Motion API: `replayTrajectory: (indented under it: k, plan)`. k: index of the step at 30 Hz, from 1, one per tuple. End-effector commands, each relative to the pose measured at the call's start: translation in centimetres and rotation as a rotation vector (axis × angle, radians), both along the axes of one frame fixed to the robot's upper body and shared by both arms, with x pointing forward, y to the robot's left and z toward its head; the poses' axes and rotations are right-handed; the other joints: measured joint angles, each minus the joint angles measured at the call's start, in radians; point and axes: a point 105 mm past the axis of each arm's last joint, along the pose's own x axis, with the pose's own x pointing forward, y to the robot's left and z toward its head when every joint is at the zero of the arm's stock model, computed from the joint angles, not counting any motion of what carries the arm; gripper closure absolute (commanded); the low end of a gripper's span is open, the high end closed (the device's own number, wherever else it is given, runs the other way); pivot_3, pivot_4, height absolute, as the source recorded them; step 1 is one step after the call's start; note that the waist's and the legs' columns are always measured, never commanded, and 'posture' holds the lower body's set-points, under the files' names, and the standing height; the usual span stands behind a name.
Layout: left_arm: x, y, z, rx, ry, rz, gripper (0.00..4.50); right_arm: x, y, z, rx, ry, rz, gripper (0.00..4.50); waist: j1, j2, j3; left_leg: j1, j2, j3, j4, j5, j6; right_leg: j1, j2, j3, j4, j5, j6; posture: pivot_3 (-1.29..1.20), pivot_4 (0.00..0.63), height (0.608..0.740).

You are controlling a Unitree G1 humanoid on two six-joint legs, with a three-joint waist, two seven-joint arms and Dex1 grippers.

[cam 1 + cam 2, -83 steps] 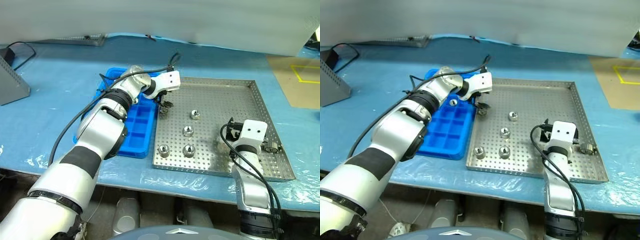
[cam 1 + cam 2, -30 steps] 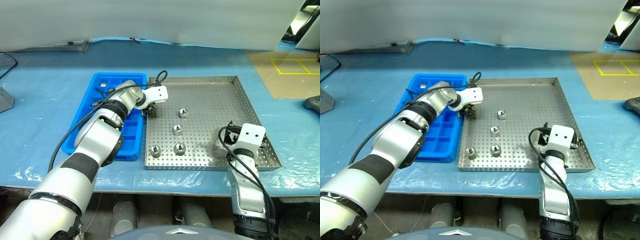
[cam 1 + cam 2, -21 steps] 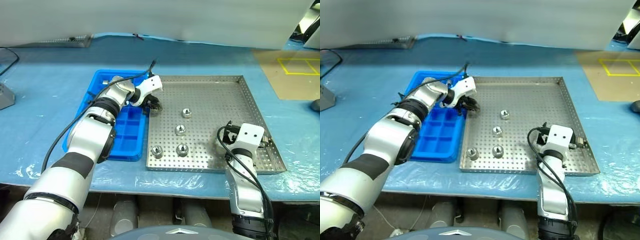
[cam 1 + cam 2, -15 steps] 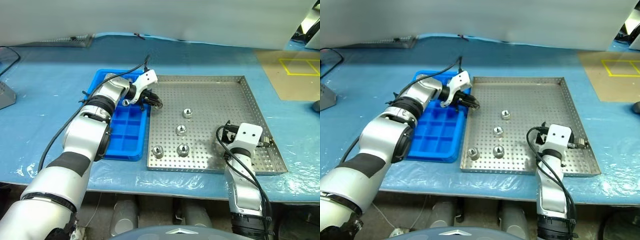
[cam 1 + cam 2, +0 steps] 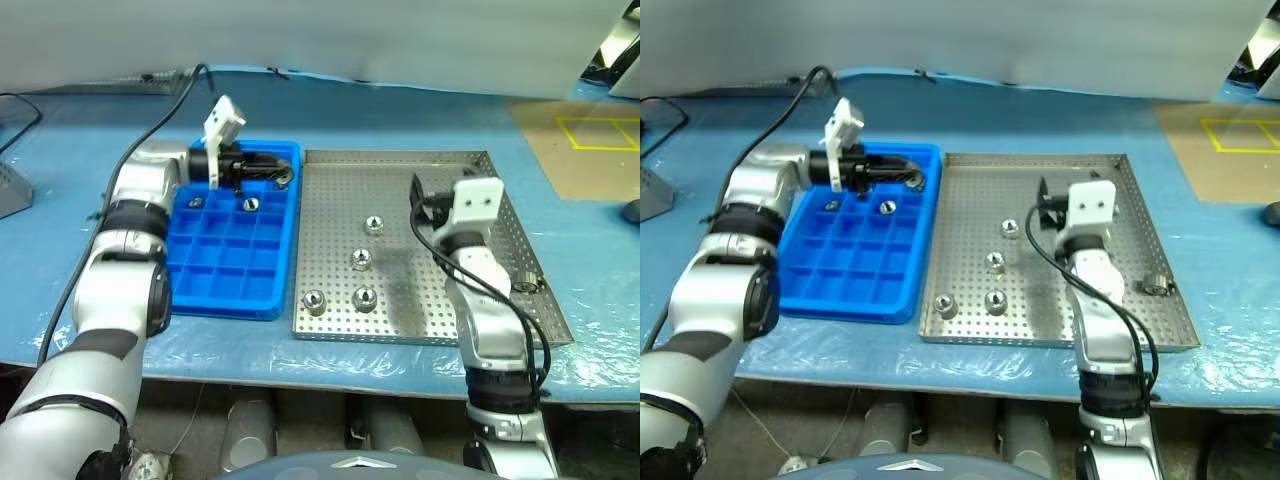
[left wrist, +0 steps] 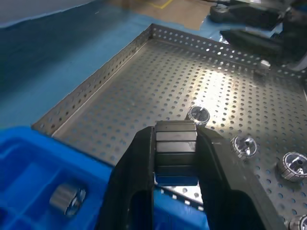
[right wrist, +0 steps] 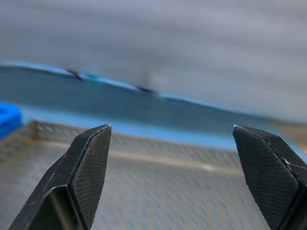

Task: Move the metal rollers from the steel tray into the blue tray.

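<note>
Your left gripper (image 5: 283, 172) was clamped shut on one of the metal rollers (image 5: 283, 179) over the blue tray (image 5: 222, 262)'s far-right corner; right gripper (image 7: 170, 177) hung wide open, empty. Four rollers sat mid steel tray (image 5: 440, 190), one near its right rim. Releasing that close to the edge could've bounced it out.

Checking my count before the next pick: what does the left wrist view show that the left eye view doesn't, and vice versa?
Left wrist view alone: a close look at the left fingers, pressed shut. Left eye view alone: the whole blue tray. Both: the middle rollers on the steel tray's floor and a roller in a blue compartment.
</note>
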Motion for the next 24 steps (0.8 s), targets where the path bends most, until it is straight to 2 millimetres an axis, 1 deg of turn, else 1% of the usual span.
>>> replayTrajectory:
  k: [1, 3, 4, 6, 8, 9, 10, 12, 14, 15, 16, 18, 19, 21, 23, 24]
  plan:
    - [-1.3, 2.6, 2.3, -0.071, -0.083, 0.113, 3.31, 0.3, 3.4, 2.1, -0.001, -0.024, 0.220, 0.29, 0.014, 0.000, 0.000, -0.001, 0.001, 0.000, 0.000, 0.000, 0.000, -0.001, 0.000, -0.001, 0.000, 0.000, 0.000, 0.27, 0.150, 0.740]
    - [-2.2, 4.4, 1.9, -0.098, -0.087, 0.207, 3.31, 0.3, 5.5, 2.8, 0.019, -0.010, 0.359, 0.29, 0.032, 0.000, 0.000, -0.003, 0.001, -0.001, 0.000, 0.000, 0.000, -0.002, 0.000, -0.002, 0.000, 0.000, -0.001, 0.33, 0.150, 0.740]
    - [-2.9, 5.6, 1.7, -0.114, -0.083, 0.261, 3.31, 0.2, 7.0, 3.0, 0.013, 0.005, 0.460, 0.29, 0.038, 0.000, 0.000, -0.004, 0.001, -0.001, 0.000, 0.000, 0.000, -0.002, 0.000, -0.003, 0.001, 0.000, -0.001, 0.37, 0.150, 0.740]
    - [-4.4, 7.1, 1.2, -0.136, -0.076, 0.334, 3.31, -0.3, 9.1, 3.1, 0.001, 0.049, 0.636, 0.29, 0.052, 0.000, 0.000, -0.005, 0.001, -0.002, 0.001, -0.001, -0.001, -0.003, 0.000, -0.003, 0.001, 0.000, -0.001, 0.43, 0.150, 0.740]
    - [-5.4, 7.6, 0.9, -0.148, -0.068, 0.375, 3.31, -0.7, 9.9, 3.0, -0.004, 0.081, 0.746, 0.29, 0.069, 0.000, 0.000, -0.006, 0.001, -0.002, 0.001, -0.002, -0.003, -0.003, 0.000, -0.004, 0.000, -0.001, -0.001, 0.47, 0.150, 0.740]
    - [-5.9, 8.0, 0.7, -0.153, -0.063, 0.399, 3.31, -1.0, 10.3, 2.7, -0.013, 0.109, 0.805, 0.29, 0.086, 0.000, 0.000, -0.006, 0.001, -0.003, 0.001, -0.002, -0.003, -0.003, 0.000, -0.004, 0.000, -0.001, -0.001, 0.49, 0.150, 0.740]
    - [-6.6, 8.4, 0.3, -0.164, -0.058, 0.430, 3.31, -1.4, 10.8, 2.3, -0.037, 0.149, 0.889, 0.29, 0.098, 0.000, 0.000, -0.007, 0.001, -0.003, 0.001, -0.002, -0.003, -0.003, 0.000, -0.004, 0.001, -0.001, -0.001, 0.52, 0.150, 0.740]
    - [-7.9, 9.0, -0.3, -0.184, -0.051, 0.474, 3.31, -2.1, 11.4, 1.4, -0.087, 0.211, 1.005, 0.29, 0.125, 0.000, 0.000, -0.007, 0.001, -0.003, 0.003, -0.002, -0.003, -0.002, -0.001, -0.004, 0.001, -0.001, -0.001, 0.56, 0.150, 0.740]
    - [-8.6, 9.1, -0.5, -0.201, -0.051, 0.501, 3.31, -2.4, 11.6, 0.8, -0.126, 0.241, 1.054, 0.29, 0.146, 0.000, 0.000, -0.007, 0.001, -0.004, 0.004, -0.002, -0.004, -0.001, -0.001, -0.004, 0.001, -0.001, 0.000, 0.58, 0.150, 0.740]
    - [-8.8, 9.5, -0.8, -0.226, -0.050, 0.548, 3.31, -2.4, 12.0, 0.5, -0.145, 0.248, 1.069, 0.29, 0.163, 0.000, 0.001, -0.007, 0.001, -0.004, 0.004, -0.002, -0.004, -0.001, 0.000, -0.004, 0.001, -0.001, 0.000, 0.60, 0.150, 0.740]
    - [-8.8, 9.8, -1.0, -0.242, -0.048, 0.581, 3.31, -2.3, 12.2, 0.4, -0.156, 0.251, 1.077, 0.29, 0.173, 0.000, 0.001, -0.006, 0.001, -0.004, 0.004, -0.001, -0.005, -0.001, 0.000, -0.004, 0.002, -0.001, 0.000, 0.61, 0.150, 0.740]
    - [-8.5, 10.2, -2.1, -0.229, -0.033, 0.671, 3.31, -2.1, 12.9, 0.2, -0.178, 0.247, 1.082, 0.29, 0.197, 0.000, 0.001, -0.004, 0.001, -0.004, 0.004, 0.000, -0.006, -0.001, 0.000, -0.004, 0.004, -0.001, 0.000, 0.62, 0.150, 0.740]
    - [-8.3, 9.9, -2.7, -0.223, -0.031, 0.696, 3.31, -2.1, 13.2, 0.2, -0.191, 0.239, 1.079, 0.29, 0.209, 0.000, 0.000, -0.003, 0.001, -0.005, 0.004, 0.000, -0.007, -0.001, 0.000, -0.004, 0.005, -0.001, 0.000, 0.63, 0.150, 0.740]
    - [-8.1, 9.4, -3.2, -0.222, -0.032, 0.719, 3.31, -2.0, 13.4, 0.2, -0.205, 0.229, 1.075, 0.29, 0.236, 0.000, 0.000, -0.001, 0.001, -0.004, 0.004, 0.000, -0.007, -0.001, 0.000, -0.002, 0.007, -0.001, 0.000, 0.63, 0.150, 0.740]
    - [-7.9, 8.2, -3.2, -0.265, -0.030, 0.700, 3.31, -2.1, 13.4, 0.4, -0.194, 0.228, 1.079, 0.29, 0.259, 0.000, 0.000, -0.001, 0.001, -0.004, 0.004, 0.000, -0.008, -0.001, 0.000, -0.001, 0.007, -0.001, 0.001, 0.61, 0.150, 0.740]
    - [-7.7, 7.5, -3.6, -0.276, -0.012, 0.680, 3.31, -2.2, 13.3, 0.4, -0.190, 0.233, 1.082, 0.29, 0.273, 0.000, 0.000, -0.001, 0.001, -0.004, 0.004, 0.000, -0.008, -0.001, 0.000, -0.001, 0.008, -0.001, 0.001, 0.61, 0.150, 0.740]
